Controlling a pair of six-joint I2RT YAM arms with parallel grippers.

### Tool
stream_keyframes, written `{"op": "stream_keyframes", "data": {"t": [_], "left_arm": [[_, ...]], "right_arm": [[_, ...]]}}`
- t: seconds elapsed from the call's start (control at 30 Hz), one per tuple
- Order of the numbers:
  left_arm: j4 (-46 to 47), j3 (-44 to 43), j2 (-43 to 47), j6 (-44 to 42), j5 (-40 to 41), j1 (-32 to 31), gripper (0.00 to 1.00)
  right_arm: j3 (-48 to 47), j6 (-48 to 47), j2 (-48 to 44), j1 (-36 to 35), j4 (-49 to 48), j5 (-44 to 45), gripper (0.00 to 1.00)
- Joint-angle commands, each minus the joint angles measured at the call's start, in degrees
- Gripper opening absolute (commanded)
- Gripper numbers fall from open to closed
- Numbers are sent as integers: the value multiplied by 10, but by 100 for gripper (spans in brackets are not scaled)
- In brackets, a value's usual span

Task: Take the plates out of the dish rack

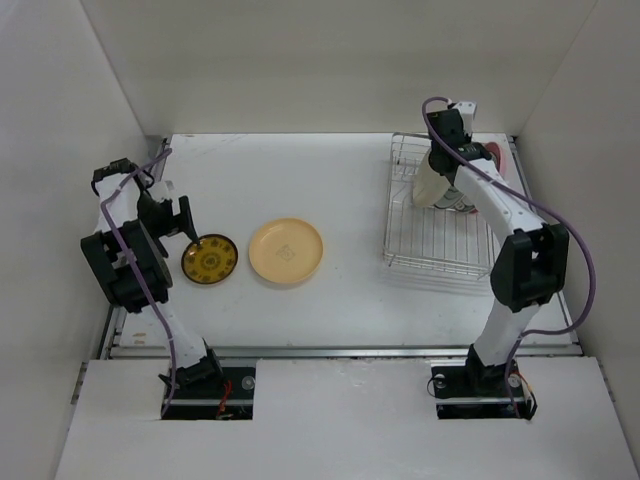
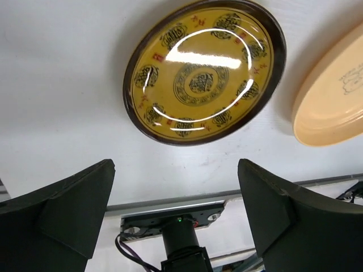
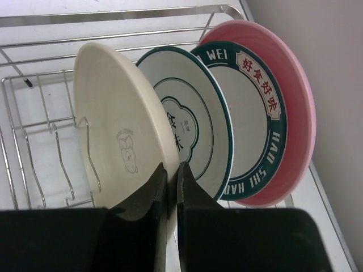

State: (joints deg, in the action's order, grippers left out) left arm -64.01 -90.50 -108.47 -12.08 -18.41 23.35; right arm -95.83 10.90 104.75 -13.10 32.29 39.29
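Cream plate (image 3: pixel 113 136), teal-rimmed white plates (image 3: pixel 249 130), pink plate (image 3: pixel 298 102), upright in rack (image 3: pixel 42 99)

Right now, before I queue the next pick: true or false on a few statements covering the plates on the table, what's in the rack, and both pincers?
1. Two plates lie flat on the table: the yellow patterned plate and the cream table plate. True.
2. The left pincer is shut on the patterned plate. False: it is open, and the plate lies free ahead of it.
3. The dish rack is empty. False: four plates stand in it.
4. The right pincer is shut on the rim of the racked cream plate. True.
5. The pink plate lies on the table. False: it stands in the rack.
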Motion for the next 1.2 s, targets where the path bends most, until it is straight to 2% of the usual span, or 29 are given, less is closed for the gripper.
{"op": "stream_keyframes", "data": {"t": [0.0, 0.2, 0.3, 0.4, 0.5, 0.53, 0.67, 0.77, 0.9, 1.03, 1.07, 1.1, 1.17], "left_arm": [[-37, 11, 47, -2, -6, 1, 88], [-38, 41, 105, -8, -17, -22, 90], [-43, 47, 135, -8, -22, -35, 90], [-62, 47, 155, -15, -61, -49, 92], [-87, 36, 183, -44, -102, -73, 92], [-87, 30, 192, -54, -110, -83, 92], [-87, 30, 250, -81, -123, -181, 94], [-75, 30, 262, -81, -145, -233, 94], [-44, 19, 274, -46, -158, -281, 96], [-6, 25, 263, -17, -97, -294, 96], [6, 25, 255, -9, -73, -299, 96], [20, 35, 255, 3, -12, -299, 96], [36, 42, 234, 16, 37, -299, 96]], "right_arm": [[2, 8, -74, 2, -61, 25, 0], [21, -20, -138, -9, -79, 122, 0], [14, -41, -175, -9, -79, 134, 0], [2, -49, -209, -16, -79, 134, 0], [17, -63, -254, -48, -79, 59, 0], [27, -68, -264, -67, -87, -27, 0], [98, -68, -277, -134, -119, -187, 0], [125, -35, -257, -189, -161, -275, 0], [130, -9, -192, -248, -185, -314, 0], [130, 5, -128, -293, -227, -384, 0], [136, 11, -120, -300, -245, -396, 0], [137, 11, -113, -307, -253, -409, 0], [143, 34, -98, -318, -281, -431, 0]]}}
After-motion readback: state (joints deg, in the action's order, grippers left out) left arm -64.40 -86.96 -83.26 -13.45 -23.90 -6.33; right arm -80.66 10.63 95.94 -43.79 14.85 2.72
